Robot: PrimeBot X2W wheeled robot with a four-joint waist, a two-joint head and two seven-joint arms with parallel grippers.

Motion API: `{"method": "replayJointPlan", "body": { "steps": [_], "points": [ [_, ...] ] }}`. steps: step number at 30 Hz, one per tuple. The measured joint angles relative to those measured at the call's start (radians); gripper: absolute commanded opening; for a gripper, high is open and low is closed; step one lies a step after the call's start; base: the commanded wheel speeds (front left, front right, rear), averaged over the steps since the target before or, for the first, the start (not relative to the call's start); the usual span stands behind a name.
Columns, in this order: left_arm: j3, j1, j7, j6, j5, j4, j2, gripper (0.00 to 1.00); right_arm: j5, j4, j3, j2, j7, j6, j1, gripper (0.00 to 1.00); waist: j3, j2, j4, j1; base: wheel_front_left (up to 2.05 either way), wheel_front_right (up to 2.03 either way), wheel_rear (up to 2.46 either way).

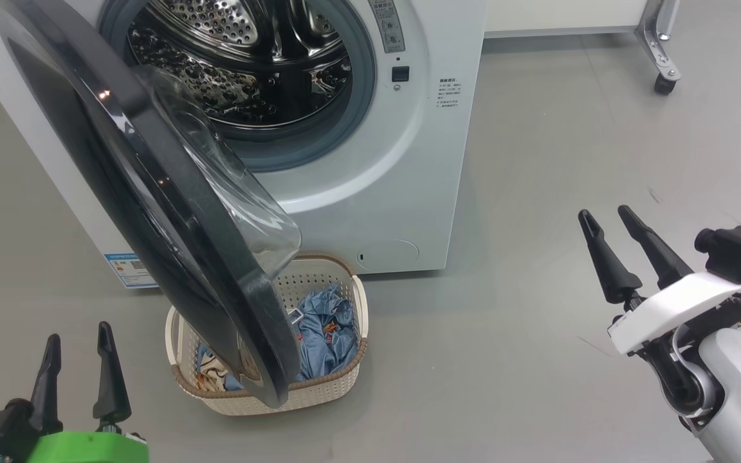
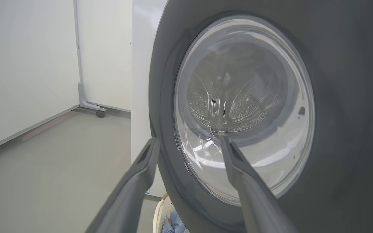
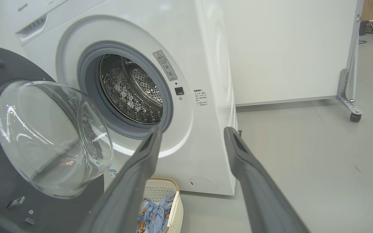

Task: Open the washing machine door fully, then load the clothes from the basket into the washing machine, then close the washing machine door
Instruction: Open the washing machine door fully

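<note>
OK, washing machine door (image 1: 177,212) swung out, prob not fully: it overhangs the basket (image 1: 319,393). All clothes (image 1: 329,334) inside it, by washing machine (image 1: 396,193); drum (image 1: 242,38) empty. My left hand (image 1: 79,331) & right hand (image 1: 603,212) both spread wide, holding nothing. Loading + closing to go.

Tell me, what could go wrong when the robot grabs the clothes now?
1. The washing machine door hangs over the basket and hides part of the clothes, so a reaching arm might bump it.
2. The door is not swung fully aside, so it may crowd the path from the basket into the washing machine.
</note>
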Motion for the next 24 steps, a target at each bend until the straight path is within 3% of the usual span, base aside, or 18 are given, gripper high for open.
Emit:
{"method": "replayJointPlan", "body": {
  "steps": [8, 24],
  "points": [
    [-0.009, 0.010, 0.000, 0.000, 0.006, -0.011, 0.000, 1.00, -0.045, 0.051, 0.000, 0.005, -0.027, -0.029, 0.051, 1.00, -0.005, 0.0000, -0.009, 0.0000, 0.00, 0.00, 0.00],
    [-0.020, 0.029, 0.000, 0.000, 0.006, -0.015, -0.001, 1.00, -0.111, 0.083, -0.025, 0.027, -0.038, -0.046, 0.053, 1.00, 0.000, 0.0000, -0.003, 0.0000, 0.00, 0.00, 0.00]
  ]
}}
